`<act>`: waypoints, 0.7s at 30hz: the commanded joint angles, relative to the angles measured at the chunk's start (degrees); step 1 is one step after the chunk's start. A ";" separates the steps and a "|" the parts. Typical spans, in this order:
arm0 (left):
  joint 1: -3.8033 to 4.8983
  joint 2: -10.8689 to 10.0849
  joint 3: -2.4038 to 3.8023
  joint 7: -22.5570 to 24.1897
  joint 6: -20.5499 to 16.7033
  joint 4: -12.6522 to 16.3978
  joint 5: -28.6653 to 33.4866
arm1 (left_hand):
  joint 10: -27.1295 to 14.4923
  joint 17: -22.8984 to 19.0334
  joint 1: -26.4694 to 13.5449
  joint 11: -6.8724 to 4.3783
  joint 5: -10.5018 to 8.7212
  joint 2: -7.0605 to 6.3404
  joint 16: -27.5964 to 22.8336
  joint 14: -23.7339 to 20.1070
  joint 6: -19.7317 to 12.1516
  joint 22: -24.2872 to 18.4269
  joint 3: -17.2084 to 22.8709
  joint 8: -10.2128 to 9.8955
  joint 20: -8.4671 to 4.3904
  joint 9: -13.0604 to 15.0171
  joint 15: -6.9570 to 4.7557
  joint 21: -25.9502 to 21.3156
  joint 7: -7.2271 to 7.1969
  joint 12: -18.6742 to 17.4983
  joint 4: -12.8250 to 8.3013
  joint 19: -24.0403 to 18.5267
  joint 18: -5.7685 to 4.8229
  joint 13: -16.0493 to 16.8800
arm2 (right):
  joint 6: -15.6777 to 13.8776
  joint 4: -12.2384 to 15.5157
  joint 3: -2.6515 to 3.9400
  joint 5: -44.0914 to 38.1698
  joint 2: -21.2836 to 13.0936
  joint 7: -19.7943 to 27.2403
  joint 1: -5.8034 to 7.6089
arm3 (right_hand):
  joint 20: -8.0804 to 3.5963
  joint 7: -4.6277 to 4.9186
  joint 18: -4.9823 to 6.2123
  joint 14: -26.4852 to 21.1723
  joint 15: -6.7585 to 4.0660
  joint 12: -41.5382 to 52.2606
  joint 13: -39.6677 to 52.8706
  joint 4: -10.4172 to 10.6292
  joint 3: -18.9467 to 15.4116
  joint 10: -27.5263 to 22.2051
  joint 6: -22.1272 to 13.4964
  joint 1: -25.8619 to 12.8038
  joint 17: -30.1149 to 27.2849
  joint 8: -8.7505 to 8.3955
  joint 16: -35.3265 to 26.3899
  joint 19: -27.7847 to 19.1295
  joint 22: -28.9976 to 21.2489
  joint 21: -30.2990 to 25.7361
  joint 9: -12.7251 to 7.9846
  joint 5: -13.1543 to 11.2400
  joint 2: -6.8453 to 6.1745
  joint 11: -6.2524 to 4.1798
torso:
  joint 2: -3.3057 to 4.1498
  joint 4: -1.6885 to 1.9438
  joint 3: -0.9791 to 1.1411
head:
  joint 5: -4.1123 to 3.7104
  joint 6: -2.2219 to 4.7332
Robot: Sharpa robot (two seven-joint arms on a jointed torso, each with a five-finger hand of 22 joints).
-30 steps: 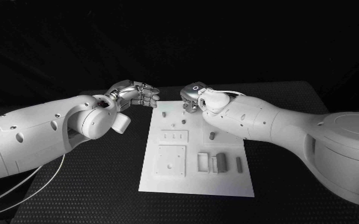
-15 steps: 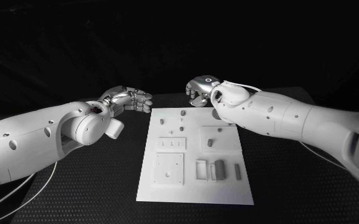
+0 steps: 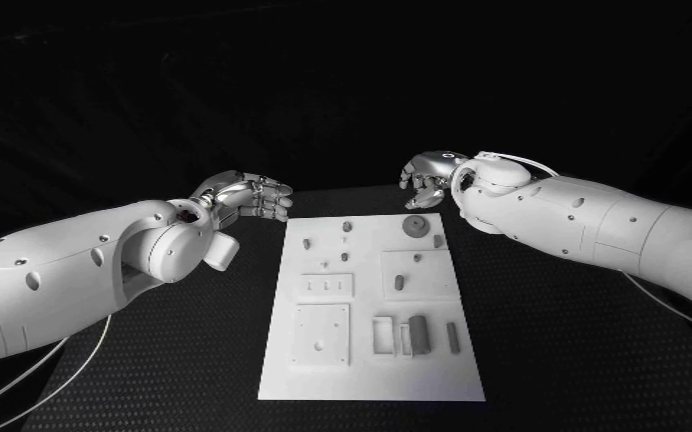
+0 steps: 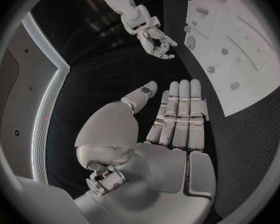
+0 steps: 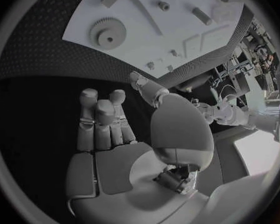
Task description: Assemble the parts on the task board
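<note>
In the head view, the white task board (image 3: 372, 312) lies flat in the middle of the frame on the black bumpy table (image 3: 173, 372), with the small grey parts (image 3: 418, 333) spread over it, so both arms can get to them. A round gear (image 3: 415, 224) with little teeth sits near the board's upper right corner, and some long block shapes sit lower down. The left hand (image 3: 248, 196) hangs at the left of the board's top edge with its shiny fingers held out nearly straight and nothing in it. The right hand (image 3: 428, 180) hangs just above the board's upper right corner, fingers bent and holding nothing; I think it waits there to reach for a part like the gear. In the left wrist view, the left hand (image 4: 177, 117) takes up the middle, with smooth silver fingers side by side and nothing held, and the board (image 4: 239, 50) shows at the upper right with small pegs on it. The right hand (image 4: 155, 37) shows in the upper middle, fingers loosely curled. In the right wrist view, the right hand (image 5: 105, 119) has its fingers folded down and holds nothing, off the board over the dark table, and the flat gear (image 5: 107, 34) lies at the upper left on the smooth board (image 5: 177, 30).
</note>
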 commanded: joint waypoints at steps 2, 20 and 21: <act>0.04 0.07 0.05 0.94 0.85 0.09 -0.13 | 0.41 0.12 -0.40 -0.06 -0.22 -0.32 -0.37 0.39 0.41 0.06 0.00 -0.27 0.26 -0.09 -0.04 -0.35 0.17 -0.37 -0.01 0.24 0.57 0.06 | 5.04 -0.42 -0.03 1.28 -0.68 0.82 -0.72 | -0.33 -0.05 1.78 -1.12 0.18 6.35 3.86 -1.26 -2.91 -1.61 -1.14 -1.72 2.75 -0.28 3.50 -0.51 1.31 1.31 0.38 0.01 1.02 0.02 | -0.02 -0.03 0.06 | -0.48 -0.20; 0.03 0.17 0.05 0.87 1.08 0.24 -0.23 | 0.40 0.20 -0.40 -0.04 -0.24 -0.31 -0.48 0.38 0.39 0.09 -0.01 -0.29 0.27 -0.15 -0.03 -0.40 0.18 -0.46 0.00 0.22 0.56 0.09 | 5.36 -3.86 -0.47 0.46 -0.50 1.06 -3.89 | -0.35 0.99 1.78 -2.56 1.15 10.02 4.58 -1.09 -2.96 -3.56 -3.24 -1.95 4.44 -1.12 5.42 -1.35 1.16 2.10 0.39 0.09 1.13 1.02 | 0.05 0.11 -0.14 | -1.31 -0.50; 0.03 0.13 0.05 0.87 1.07 0.26 -0.24 | 0.40 0.21 -0.41 -0.04 -0.24 -0.31 -0.49 0.38 0.39 0.09 -0.02 -0.29 0.27 -0.15 -0.03 -0.40 0.18 -0.47 0.00 0.22 0.56 0.09 | 5.24 -3.95 -0.47 0.30 -0.50 1.08 -3.94 | -0.34 1.03 1.78 -2.59 1.19 10.06 4.54 -1.12 -2.92 -3.60 -3.25 -1.89 4.45 -1.12 5.43 -1.38 1.16 2.10 0.40 0.09 1.23 1.06 | 0.05 0.11 -0.14 | -1.31 -0.50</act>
